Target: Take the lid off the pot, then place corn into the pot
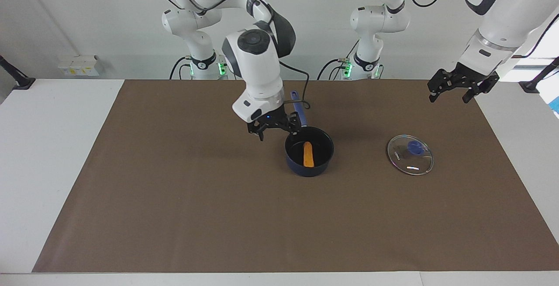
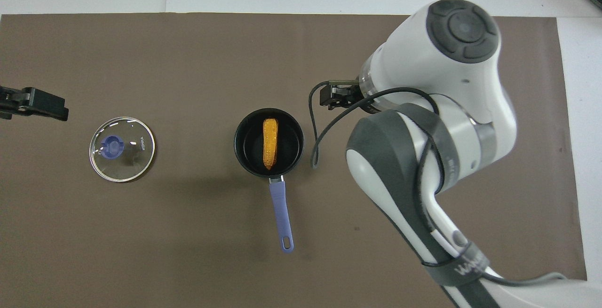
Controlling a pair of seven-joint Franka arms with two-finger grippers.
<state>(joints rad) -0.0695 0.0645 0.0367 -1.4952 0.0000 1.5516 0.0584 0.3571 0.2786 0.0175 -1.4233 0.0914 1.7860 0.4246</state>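
The dark blue pot (image 1: 306,171) stands mid-table with no lid on it. The orange corn (image 1: 308,154) lies flat on its black bottom (image 2: 289,146), and the corn (image 2: 269,143) touches no gripper. The pot's long blue handle (image 2: 281,214) points toward the robots. My right gripper (image 1: 277,131) hangs open and empty well above the mat, beside the pot toward the right arm's end. The glass lid (image 1: 410,155) with its blue knob lies flat on the mat toward the left arm's end. Raised above the mat near that end, my left gripper (image 1: 448,98) waits open and empty.
A brown mat (image 1: 174,198) covers most of the white table (image 1: 52,146). A black cable (image 2: 314,143) droops from my right wrist close to the pot's rim. My right arm's bulky wrist (image 2: 442,91) looms over the mat at its own end.
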